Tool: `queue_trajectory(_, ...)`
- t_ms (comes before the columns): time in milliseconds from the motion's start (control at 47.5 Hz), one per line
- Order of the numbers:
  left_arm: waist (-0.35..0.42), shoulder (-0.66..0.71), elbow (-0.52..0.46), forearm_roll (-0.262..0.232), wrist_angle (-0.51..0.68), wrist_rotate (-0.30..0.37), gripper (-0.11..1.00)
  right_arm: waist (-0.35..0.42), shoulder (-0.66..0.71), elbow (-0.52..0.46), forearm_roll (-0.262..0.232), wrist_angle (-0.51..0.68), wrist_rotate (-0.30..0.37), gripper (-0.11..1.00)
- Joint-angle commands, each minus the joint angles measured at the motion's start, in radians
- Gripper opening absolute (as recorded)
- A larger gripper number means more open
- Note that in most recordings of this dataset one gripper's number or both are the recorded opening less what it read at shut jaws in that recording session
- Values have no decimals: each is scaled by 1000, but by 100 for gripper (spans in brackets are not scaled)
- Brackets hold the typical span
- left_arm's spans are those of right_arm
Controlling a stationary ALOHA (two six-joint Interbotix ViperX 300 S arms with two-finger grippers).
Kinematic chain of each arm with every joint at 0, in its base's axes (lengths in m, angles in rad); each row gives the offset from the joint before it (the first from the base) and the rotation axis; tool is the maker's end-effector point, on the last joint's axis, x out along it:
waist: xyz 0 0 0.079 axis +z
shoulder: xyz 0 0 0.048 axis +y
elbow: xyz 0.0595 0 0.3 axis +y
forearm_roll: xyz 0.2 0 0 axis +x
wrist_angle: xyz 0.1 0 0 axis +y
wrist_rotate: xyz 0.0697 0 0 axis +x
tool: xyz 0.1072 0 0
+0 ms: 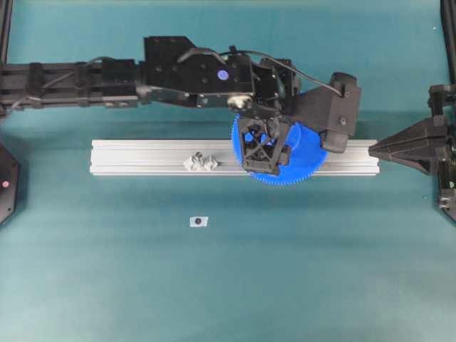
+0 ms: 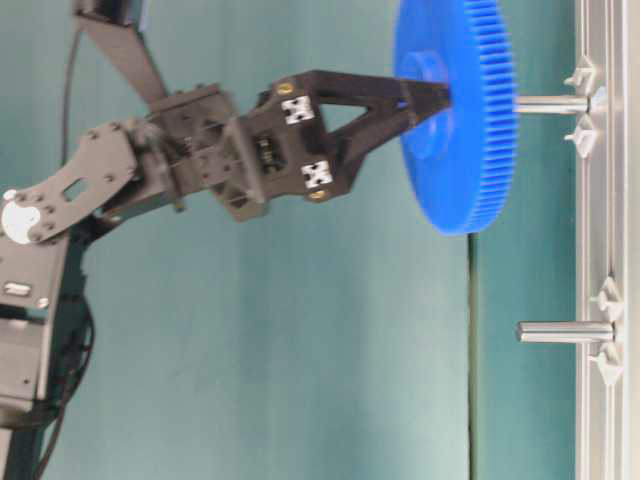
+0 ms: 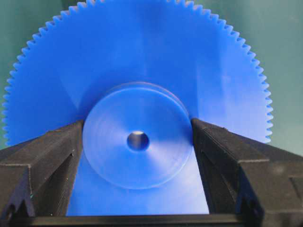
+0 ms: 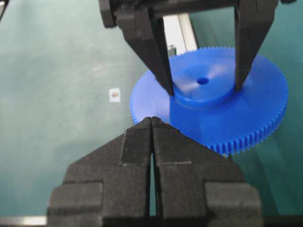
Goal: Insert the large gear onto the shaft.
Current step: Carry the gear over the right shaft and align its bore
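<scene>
While the overhead exterior view looks straight down on the teal table (image 1: 107, 285), the left gripper (image 1: 265, 146) reaches in from the left and holds the large gear (image 1: 303, 162) over the right half of a silver aluminium rail (image 1: 142, 158); a clear fitting (image 1: 201, 162) sits on the rail further left, and a small clear piece with a dark centre (image 1: 199, 221) lies apart on the table. At the right edge the right gripper (image 1: 377, 148) points toward the rail's end. Seen from table level, a view turned on its side, the left gripper (image 2: 425, 95) clamps the gear's hub, and the large gear (image 2: 455, 130) is level with the tip of the shaft (image 2: 550, 103); whether the peg has entered the hole I cannot tell. A second peg (image 2: 565, 331) stands free along the rail (image 2: 600, 420). From the left wrist, the fingers (image 3: 57, 146) press either side of the raised hub of the large gear (image 3: 137, 61), spread wide around it. From the right wrist, the right gripper (image 4: 151, 124) has its jaws together on nothing, facing the large gear (image 4: 255, 109) in the left gripper (image 4: 203, 90).
</scene>
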Motion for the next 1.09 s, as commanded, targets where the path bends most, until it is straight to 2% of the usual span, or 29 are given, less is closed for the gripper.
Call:
queue_trajectory(0,5,-29,-43,0,-9,-2,76,-2,5,-11,-2,-3,9,0)
queue_trajectory(1073,15,40,-46,0,-31,-6,76,-2,2,-5,-2,-6,9,0)
